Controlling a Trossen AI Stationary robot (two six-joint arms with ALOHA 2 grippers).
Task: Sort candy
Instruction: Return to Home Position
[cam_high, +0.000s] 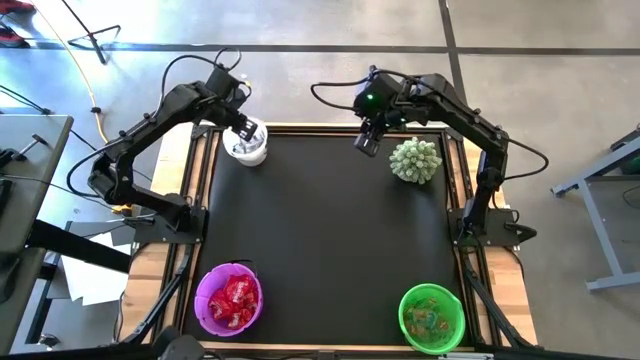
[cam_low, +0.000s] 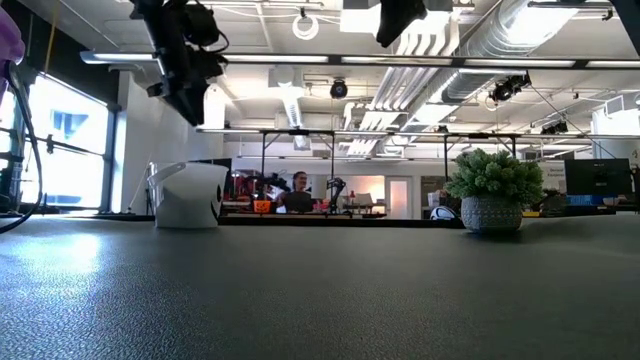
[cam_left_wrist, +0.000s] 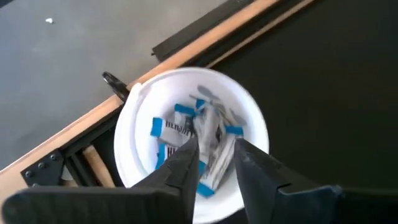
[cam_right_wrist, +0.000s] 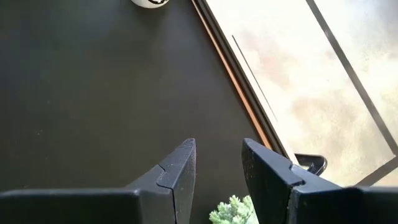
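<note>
A white bowl (cam_high: 247, 143) (cam_left_wrist: 134, 124) stands at the table's far left with blue-and-white candy (cam_left_wrist: 171, 127) in it. My left gripper (cam_high: 243, 127) (cam_left_wrist: 216, 149) hangs right above this bowl, pointing down into it, its fingers apart. A blurred pale candy (cam_left_wrist: 213, 134) shows in the gap between them, over the pile. My right gripper (cam_high: 367, 140) (cam_right_wrist: 217, 155) hangs open and empty high above the mat's far middle, left of a spiky green plant (cam_high: 415, 160). My left gripper has the blurred candy (cam_left_wrist: 214, 158) between its parted fingers, seen from above over the bowl. I cannot tell whether the fingers touch it or whether it is loose.
A purple bowl (cam_high: 228, 300) with red candy (cam_high: 233, 297) stands at the near left, and a green bowl (cam_high: 432, 317) with greenish candy at the near right. The plant in its pot (cam_low: 492, 190) stands at the far right. The black mat (cam_high: 330, 230) between them lies bare.
</note>
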